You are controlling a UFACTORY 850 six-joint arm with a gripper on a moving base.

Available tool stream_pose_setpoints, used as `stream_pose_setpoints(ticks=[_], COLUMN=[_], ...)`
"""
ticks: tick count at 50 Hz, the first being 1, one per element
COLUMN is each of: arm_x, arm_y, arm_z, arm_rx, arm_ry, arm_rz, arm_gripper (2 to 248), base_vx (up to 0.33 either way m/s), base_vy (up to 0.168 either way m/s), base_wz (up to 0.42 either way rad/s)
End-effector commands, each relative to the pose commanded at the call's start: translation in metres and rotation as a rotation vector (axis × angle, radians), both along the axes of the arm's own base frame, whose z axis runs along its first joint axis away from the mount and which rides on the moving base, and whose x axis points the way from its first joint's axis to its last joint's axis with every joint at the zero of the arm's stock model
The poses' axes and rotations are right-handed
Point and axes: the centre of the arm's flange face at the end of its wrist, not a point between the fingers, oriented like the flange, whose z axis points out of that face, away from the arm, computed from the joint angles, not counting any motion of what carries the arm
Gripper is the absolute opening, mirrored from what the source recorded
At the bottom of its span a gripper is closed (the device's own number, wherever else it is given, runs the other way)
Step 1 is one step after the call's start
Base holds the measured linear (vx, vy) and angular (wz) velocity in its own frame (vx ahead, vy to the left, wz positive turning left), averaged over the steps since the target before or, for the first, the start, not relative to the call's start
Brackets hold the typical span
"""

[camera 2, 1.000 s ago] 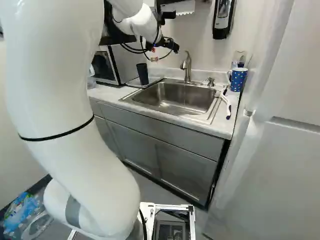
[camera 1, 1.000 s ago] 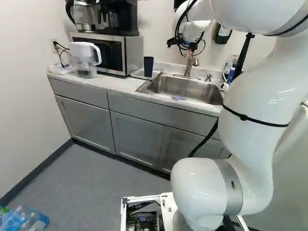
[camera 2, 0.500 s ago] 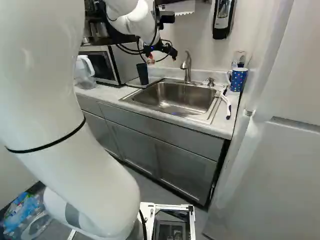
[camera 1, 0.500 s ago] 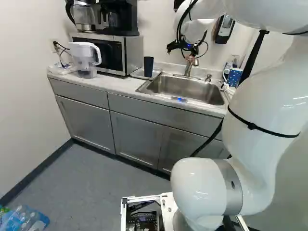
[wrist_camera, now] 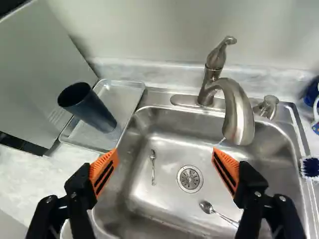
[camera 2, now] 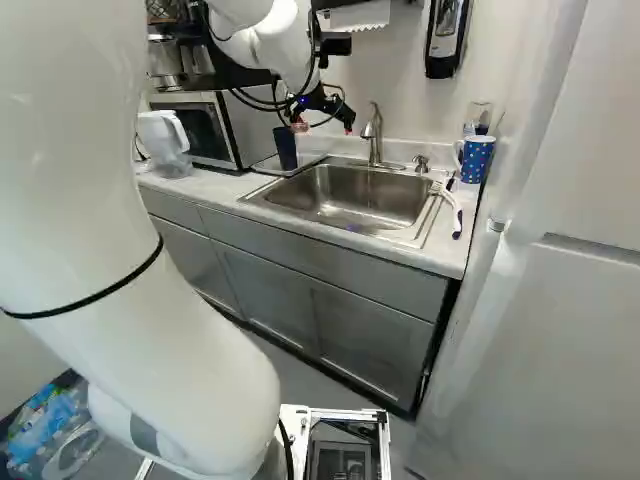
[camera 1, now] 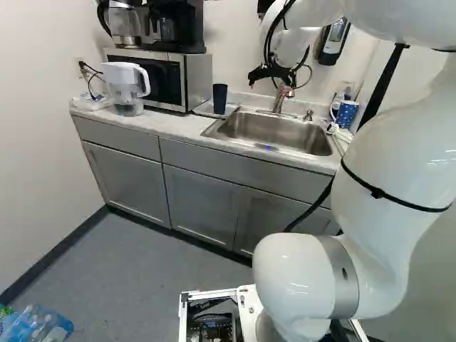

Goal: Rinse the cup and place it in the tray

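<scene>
Wrist view: pincer point(wrist_camera: 165, 153) wide, empty, above sink point(wrist_camera: 144, 199). Dark cup point(wrist_camera: 93, 113) upright on tray point(wrist_camera: 119, 88), beside sink. Risks: low sideways approach could topple cup; overswing could strike faucet point(wrist_camera: 239, 112); off-centre closing could drag tray.

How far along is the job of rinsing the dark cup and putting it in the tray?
Placing looks done: the dark cup stands in the tray beside the sink. Nothing is in hand: the fingers are open and empty. Rinsing can't be confirmed, since I can't tell whether the cup is wet. If it was rinsed, probably nothing is left; if not, both steps likely remain.
</scene>
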Motion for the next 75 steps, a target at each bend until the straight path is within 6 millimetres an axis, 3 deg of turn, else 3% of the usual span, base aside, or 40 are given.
stream_pose_setpoints(ticks=[40,75], arm_x=[-0.033,-0.034], arm_y=[-0.033,-0.033], arm_z=[-0.003,-0.003], arm_rx=[0.009,0.009], arm_ry=[0.036,0.036], arm_rz=[-0.074,-0.074], arm_gripper=[247,247], base_vx=[0.000,0.000], base_vy=[0.000,0.000], base_wz=[0.000,0.000])
